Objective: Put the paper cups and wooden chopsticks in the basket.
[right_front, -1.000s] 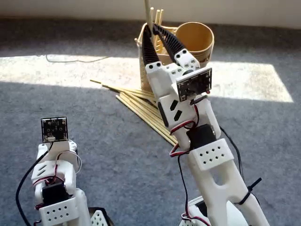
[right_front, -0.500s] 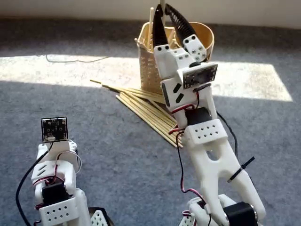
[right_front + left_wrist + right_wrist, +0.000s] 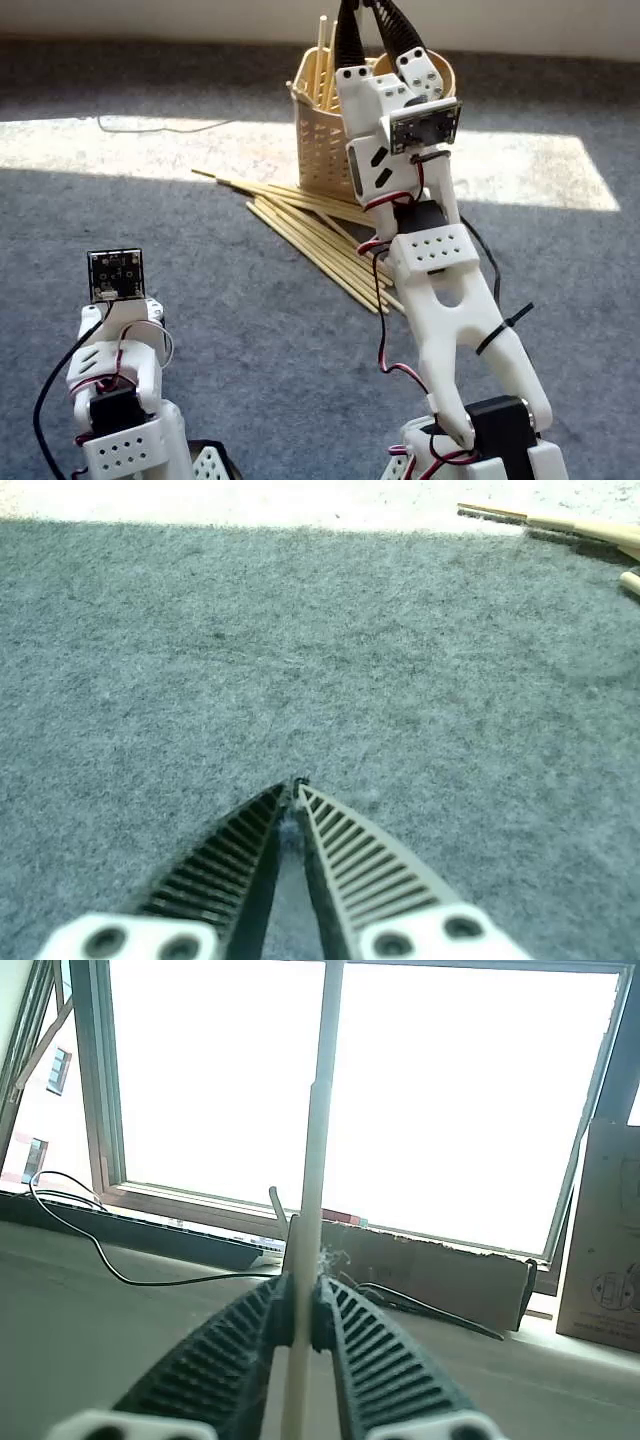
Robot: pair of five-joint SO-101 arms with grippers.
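A woven basket (image 3: 318, 150) stands at the far side of the carpet, with a paper cup (image 3: 441, 76) and a few wooden chopsticks (image 3: 325, 60) upright inside it. More chopsticks (image 3: 310, 225) lie in a loose pile on the carpet in front of it. My right gripper (image 3: 368, 6) is raised above the basket, pointing up and away. In the right wrist view that gripper (image 3: 303, 1292) is shut on a single chopstick (image 3: 318, 1140) that stands up between the fingers. My left gripper (image 3: 296, 788) hangs shut and empty over bare carpet at the near left.
A thin cable (image 3: 150, 127) lies on the sunlit strip of carpet at the far left. The left arm (image 3: 115, 330) stands folded at the near left. Chopstick ends (image 3: 560, 522) show far off in the left wrist view. A cardboard box (image 3: 610, 1240) stands by the window.
The right arm has lifted and swung a little away from me, keeping the chopstick high above the basket. The left arm has stayed still.
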